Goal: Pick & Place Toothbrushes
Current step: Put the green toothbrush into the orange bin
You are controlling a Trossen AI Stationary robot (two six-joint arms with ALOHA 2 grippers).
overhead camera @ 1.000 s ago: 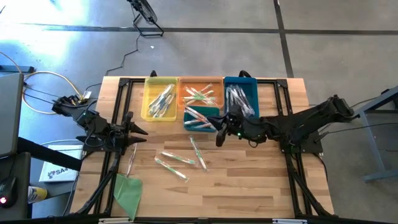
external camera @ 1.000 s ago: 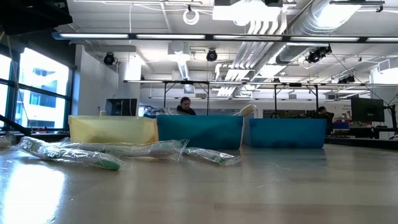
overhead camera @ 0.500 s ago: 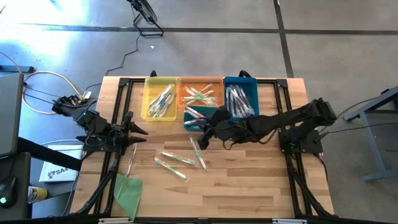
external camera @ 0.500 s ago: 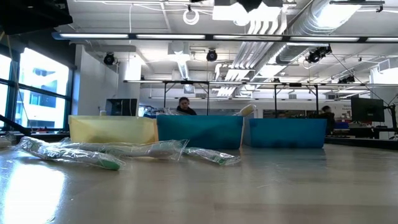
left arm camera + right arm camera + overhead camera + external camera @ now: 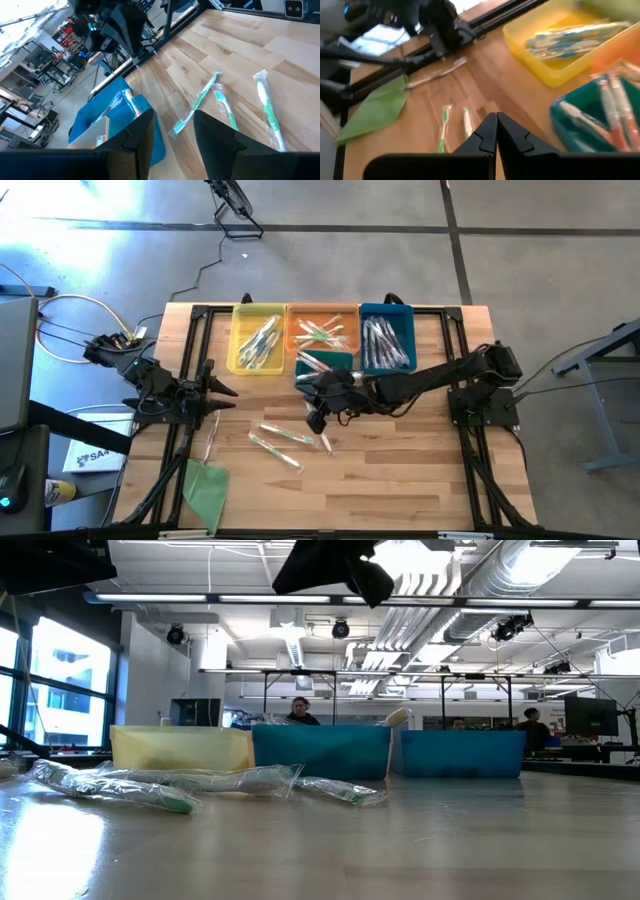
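Green toothbrushes are lying mid-frame; your right gripper is hanging over them, jaws pressed together, empty. Your left gripper is waiting left, jaws parted.

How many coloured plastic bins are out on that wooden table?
4, side by side in one cluster: a yellow bin on the left, an orange bin in the middle, a smaller teal bin just in front of the orange one, and a blue bin on the right.
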